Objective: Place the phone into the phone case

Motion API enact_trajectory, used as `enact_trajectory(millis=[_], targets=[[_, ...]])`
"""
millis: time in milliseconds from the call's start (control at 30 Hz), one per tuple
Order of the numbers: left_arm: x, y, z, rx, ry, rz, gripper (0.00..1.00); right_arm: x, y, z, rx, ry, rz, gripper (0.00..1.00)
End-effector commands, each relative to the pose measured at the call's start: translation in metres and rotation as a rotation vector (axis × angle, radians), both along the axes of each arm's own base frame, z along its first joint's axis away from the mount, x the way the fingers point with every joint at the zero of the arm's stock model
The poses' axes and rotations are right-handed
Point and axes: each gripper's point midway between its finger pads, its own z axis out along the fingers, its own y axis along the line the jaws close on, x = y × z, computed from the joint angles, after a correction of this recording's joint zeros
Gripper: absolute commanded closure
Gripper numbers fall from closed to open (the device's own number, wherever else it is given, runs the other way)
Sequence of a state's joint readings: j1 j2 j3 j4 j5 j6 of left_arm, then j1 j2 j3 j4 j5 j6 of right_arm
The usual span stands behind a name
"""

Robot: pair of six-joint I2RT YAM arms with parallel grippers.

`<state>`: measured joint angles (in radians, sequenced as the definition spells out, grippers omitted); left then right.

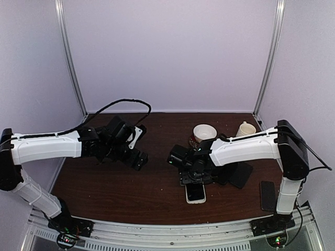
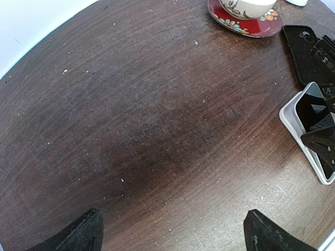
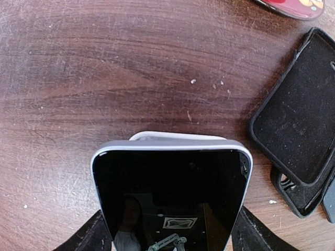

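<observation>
The phone [image 3: 172, 193], with a black screen and silver edge, lies face up between the fingers of my right gripper [image 3: 170, 235], which is shut on its two long sides. Just under its far end shows the rim of a white phone case [image 3: 178, 136]. From above, the phone [image 1: 195, 193] pokes out toward the near edge below the right gripper [image 1: 194, 175]. In the left wrist view the white case [image 2: 290, 112] appears at the right edge. My left gripper [image 1: 137, 157] hangs open over bare table to the left, nothing between its fingers [image 2: 84, 235].
Two black phone cases [image 3: 298, 120] lie overlapping just right of the phone. A cup on a red saucer [image 1: 204, 132] and a second cup [image 1: 246, 129] stand at the back. Another dark phone [image 1: 268, 194] lies by the right arm's base.
</observation>
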<state>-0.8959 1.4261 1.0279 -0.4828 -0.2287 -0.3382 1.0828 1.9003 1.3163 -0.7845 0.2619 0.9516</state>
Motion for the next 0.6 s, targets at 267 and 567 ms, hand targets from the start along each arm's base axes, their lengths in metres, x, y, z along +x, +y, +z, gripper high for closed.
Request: enact_trajectory(millis=[267, 567], targets=[[0.005, -0.003, 0.005, 0.007, -0.021, -0.006, 0.02, 0.001, -0.023, -0.021, -0.045, 0.04, -0.058, 0.09], [-0.003, -0.016, 0.003, -0.019, 0.008, -0.087, 0.06, -0.012, -0.012, 0.021, 0.05, 0.074, 0.054, 0.0]])
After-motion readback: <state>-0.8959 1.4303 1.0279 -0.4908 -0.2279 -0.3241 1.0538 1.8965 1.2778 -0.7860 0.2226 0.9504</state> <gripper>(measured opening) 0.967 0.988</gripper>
